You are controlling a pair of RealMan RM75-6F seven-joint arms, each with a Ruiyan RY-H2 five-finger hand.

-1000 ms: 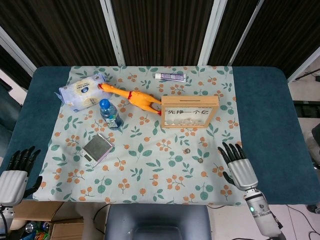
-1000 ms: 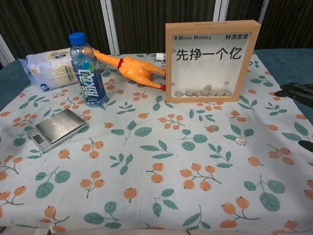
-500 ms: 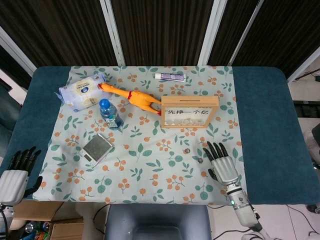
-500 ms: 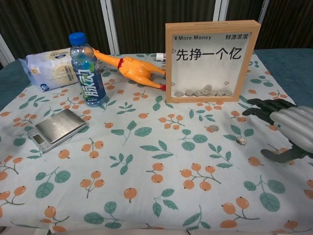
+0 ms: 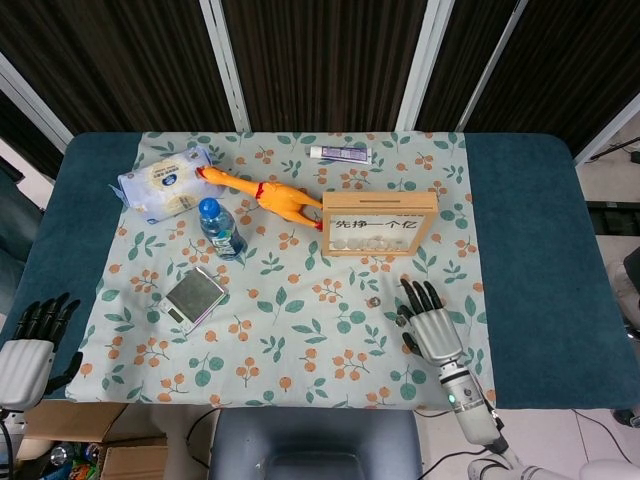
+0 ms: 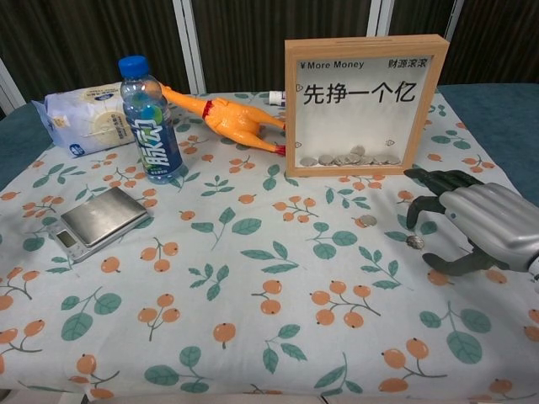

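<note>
My right hand (image 5: 432, 325) (image 6: 482, 220) hovers over the floral cloth (image 5: 300, 340) near the front right, palm down. Its fingers (image 6: 421, 195) are spread and bent downward, and it holds nothing. One small coin (image 6: 414, 241) (image 5: 398, 321) lies just under the fingertips; I cannot tell if they touch it. A second coin (image 6: 368, 220) (image 5: 373, 301) lies a little further left. Behind them stands a wooden-framed coin box (image 5: 380, 224) (image 6: 362, 103) with several coins inside. My left hand (image 5: 25, 345) hovers open above the table's front left corner, off the cloth.
A water bottle (image 5: 220, 228) (image 6: 152, 118), a rubber chicken (image 5: 268, 196) (image 6: 223, 114) and a white packet (image 5: 165, 183) (image 6: 84, 118) stand at the back left. A small scale (image 5: 195, 297) (image 6: 97, 220) lies front left. A tube (image 5: 340, 153) lies at the far edge.
My right hand has moved left from the cloth's right edge to the coins, with its fingers now bent down over the nearer coin. The left hand has stayed put.
</note>
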